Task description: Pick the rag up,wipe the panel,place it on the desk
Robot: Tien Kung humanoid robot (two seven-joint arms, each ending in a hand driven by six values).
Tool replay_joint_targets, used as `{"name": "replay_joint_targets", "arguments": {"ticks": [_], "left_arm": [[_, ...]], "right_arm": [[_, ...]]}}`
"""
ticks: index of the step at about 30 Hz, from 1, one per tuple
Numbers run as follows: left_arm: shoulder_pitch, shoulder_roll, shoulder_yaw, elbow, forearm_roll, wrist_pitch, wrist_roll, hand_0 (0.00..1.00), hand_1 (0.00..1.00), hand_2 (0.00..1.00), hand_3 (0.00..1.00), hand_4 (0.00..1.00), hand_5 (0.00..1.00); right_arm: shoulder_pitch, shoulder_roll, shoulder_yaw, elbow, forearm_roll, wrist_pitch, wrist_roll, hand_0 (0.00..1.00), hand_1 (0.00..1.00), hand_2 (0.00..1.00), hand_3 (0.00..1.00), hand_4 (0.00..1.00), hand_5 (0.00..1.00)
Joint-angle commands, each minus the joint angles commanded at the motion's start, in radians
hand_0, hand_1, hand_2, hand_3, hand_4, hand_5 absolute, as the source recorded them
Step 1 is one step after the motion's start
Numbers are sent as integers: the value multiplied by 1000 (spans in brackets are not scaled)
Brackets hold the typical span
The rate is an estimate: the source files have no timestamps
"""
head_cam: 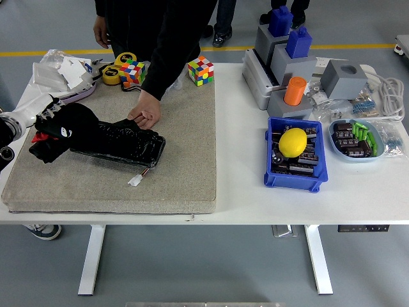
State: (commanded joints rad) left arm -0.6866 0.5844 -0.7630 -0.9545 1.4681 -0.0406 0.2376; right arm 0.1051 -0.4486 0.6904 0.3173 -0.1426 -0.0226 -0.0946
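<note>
Left Hand Holding Rag on Panel's Left End

Left hand point(54, 125) enters from the 9 o'clock edge of the head view, its fingers closed around a black rag point(67, 128). The rag rests on the left end of the black panel point(121, 144), touching it. A red patch shows at the lower left edge of the rag.

The panel lies on a beige mat point(160, 185) covering the left half of the white tabletop point(236, 192). A small white connector point(135, 180) on a short lead lies on the mat just off the panel's 5 o'clock corner.

A person in a dark sleeve stands at the 12 o'clock side. The person's hand point(146, 114) presses on the top edge of the panel, at its 12 o'clock side.

Other items on the tabletop:
- Two colour cubes point(200, 70) at 12 o'clock of the mat, one beside a yellow tape roll point(112, 74).
- A blue bin point(295, 157) at 3 o'clock of the mat, holding a yellow lemon-shaped object point(293, 142).
- A grey fixture point(281, 70) at 12 o'clock of the bin, carrying blue blocks and an orange cylinder point(294, 90).
</note>
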Motion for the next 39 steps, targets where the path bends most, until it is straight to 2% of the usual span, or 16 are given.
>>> {"name": "replay_joint_targets", "arguments": {"ticks": [7, 15, 21, 29, 39], "left_arm": [[1, -31, 38, -37, 14, -5, 11, 272, 303, 417, 597, 669, 37], [11, -68, 69, -122, 46, -4, 30, 270, 303, 417, 598, 668, 39], [-1, -91, 98, -173, 59, -2, 37, 271, 302, 417, 598, 667, 39], [-18, -99, 141, -224, 74, -5, 49, 270, 302, 417, 599, 668, 40], [-21, -93, 147, -291, 91, -14, 72, 269, 301, 417, 598, 668, 40]], "right_arm": [[-3, -2, -3, -5, 5, 2, -1, 730, 684, 683, 592, 998, 507], [-4, -4, -6, -9, 11, 4, -1, 731, 683, 683, 591, 998, 507], [-1, -5, -22, -17, 27, 6, 0, 730, 683, 683, 591, 998, 507], [-1, -5, -27, -18, 32, 10, 1, 731, 683, 683, 591, 998, 506], [-4, -7, -29, -23, 40, 11, 0, 730, 684, 683, 591, 998, 505]]}}
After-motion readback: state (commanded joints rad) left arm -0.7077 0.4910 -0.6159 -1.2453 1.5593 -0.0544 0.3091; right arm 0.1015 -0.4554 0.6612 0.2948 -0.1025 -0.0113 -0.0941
